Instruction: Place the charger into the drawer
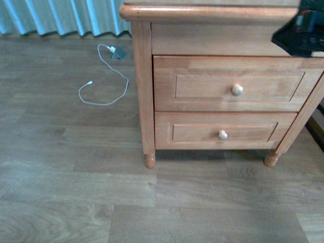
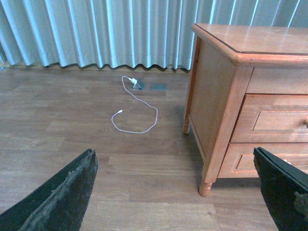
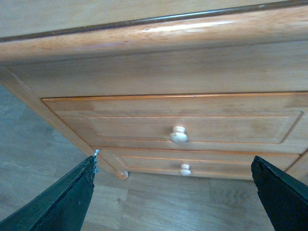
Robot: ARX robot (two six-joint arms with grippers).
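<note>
The charger is on the floor left of the nightstand. The drawer (image 1: 233, 83) is the taller upper one of a light-brown wooden nightstand (image 1: 144, 76); it is closed, with a round pale knob (image 1: 237, 90). My right gripper (image 3: 173, 161) is open and empty, hovering in front of the drawer (image 3: 192, 120), its knob (image 3: 178, 134) slightly beyond the fingers. A dark part of the right arm (image 1: 302, 31) shows at the nightstand's upper right corner. My left gripper (image 2: 173, 151) is open and empty above the floor, left of the nightstand; the drawer (image 2: 276, 118) shows at the edge.
A shorter closed drawer (image 1: 223, 130) sits below. The charger, a thin white cable (image 1: 109, 81) with a small plug, lies on the wooden floor left of the nightstand, near a floor socket (image 2: 158, 87). Pale curtains (image 2: 96, 33) hang behind. The visible part of the nightstand top (image 2: 260, 38) is bare.
</note>
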